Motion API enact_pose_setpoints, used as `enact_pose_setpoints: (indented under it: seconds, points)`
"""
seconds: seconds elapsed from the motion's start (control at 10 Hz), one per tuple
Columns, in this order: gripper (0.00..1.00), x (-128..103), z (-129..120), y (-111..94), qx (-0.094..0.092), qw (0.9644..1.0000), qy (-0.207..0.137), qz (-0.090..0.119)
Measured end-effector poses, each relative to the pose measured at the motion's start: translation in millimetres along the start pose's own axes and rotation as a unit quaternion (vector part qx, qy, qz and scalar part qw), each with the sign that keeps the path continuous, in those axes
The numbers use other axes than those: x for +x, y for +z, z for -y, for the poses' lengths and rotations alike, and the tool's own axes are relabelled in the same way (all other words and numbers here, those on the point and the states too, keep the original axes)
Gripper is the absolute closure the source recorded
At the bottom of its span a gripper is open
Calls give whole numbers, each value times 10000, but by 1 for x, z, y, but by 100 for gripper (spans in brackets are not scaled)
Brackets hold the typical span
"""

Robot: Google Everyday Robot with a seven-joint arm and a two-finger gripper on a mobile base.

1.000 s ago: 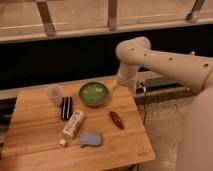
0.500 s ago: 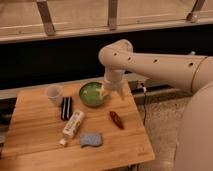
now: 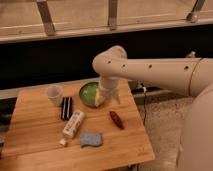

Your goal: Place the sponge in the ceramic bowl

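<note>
Where the tool (image 3: pixel 103 95) overlaps the ceramic bowl (image 3: pixel 85 95), its state is unclear.

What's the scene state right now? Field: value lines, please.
end effector: high over the right side of the ceramic bowl
ceramic bowl: green, at the table's back edge, partly hidden by the arm
sponge: flat on the wooden table, near the front edge, well apart from the end effector
white carton: lying just left of the sponge
black ridged block: between carton and cup
translucent cup: upright, left of the bowl
reddish-brown object: in front of the bowl
task status: sponge not in the bowl
</note>
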State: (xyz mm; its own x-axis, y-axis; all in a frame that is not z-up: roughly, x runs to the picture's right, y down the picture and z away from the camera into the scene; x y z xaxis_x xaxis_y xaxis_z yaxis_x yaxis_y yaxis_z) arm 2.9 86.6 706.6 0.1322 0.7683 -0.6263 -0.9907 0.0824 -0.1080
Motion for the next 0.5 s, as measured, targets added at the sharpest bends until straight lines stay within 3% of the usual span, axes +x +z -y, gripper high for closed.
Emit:
enact_pose_setpoints:
  seconds: [0.2, 0.5]
  points:
    - [35, 26, -31, 28, -252, 9984, -504, -30]
    - [35, 53, -53, 44, -503, 9920, -1142, -171]
